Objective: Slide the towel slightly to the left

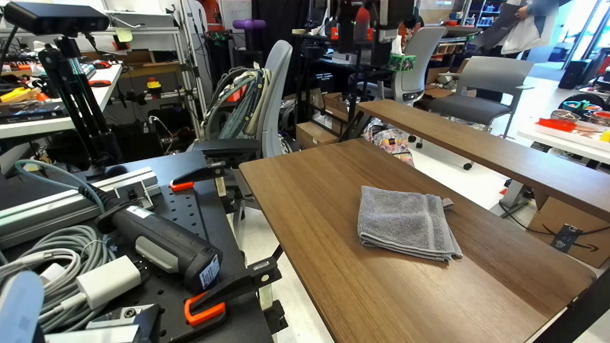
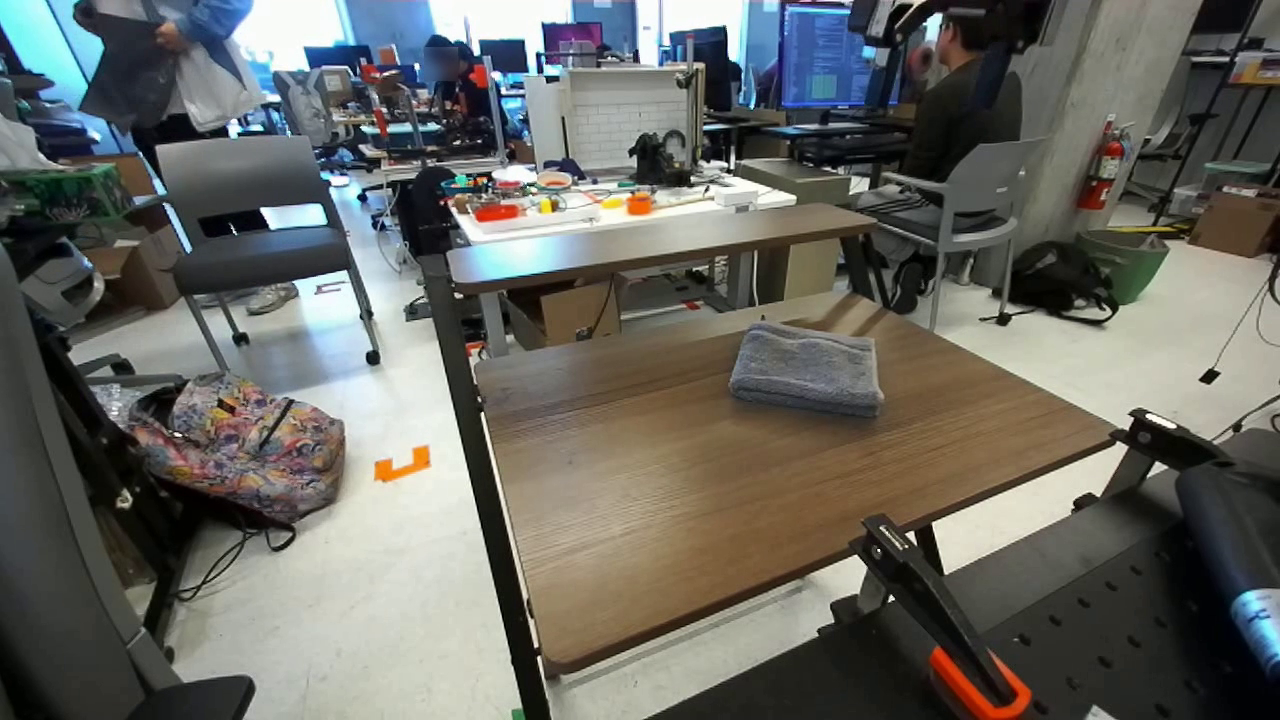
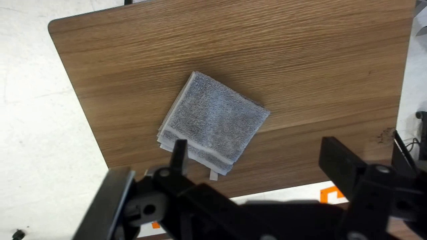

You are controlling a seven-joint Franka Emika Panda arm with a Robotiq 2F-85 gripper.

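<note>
One towel (image 3: 215, 118), one hand (image 3: 254, 144)

A patterned backpack (image 2: 245, 442) rests on the pale floor (image 2: 390, 580).

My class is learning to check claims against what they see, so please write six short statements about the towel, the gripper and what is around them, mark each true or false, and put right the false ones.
1. The towel lies on the table. True.
2. The towel is spread open in a single layer. False: it is folded, with layered edges showing.
3. In the wrist view, the gripper has its jaws apart. True.
4. The towel hangs over the table's edge. False: all of it rests within the table's edges.
5. In an exterior view, a patterned bag lies on the floor. True.
6. The table is plain white. False: it is brown with a wood grain.
</note>
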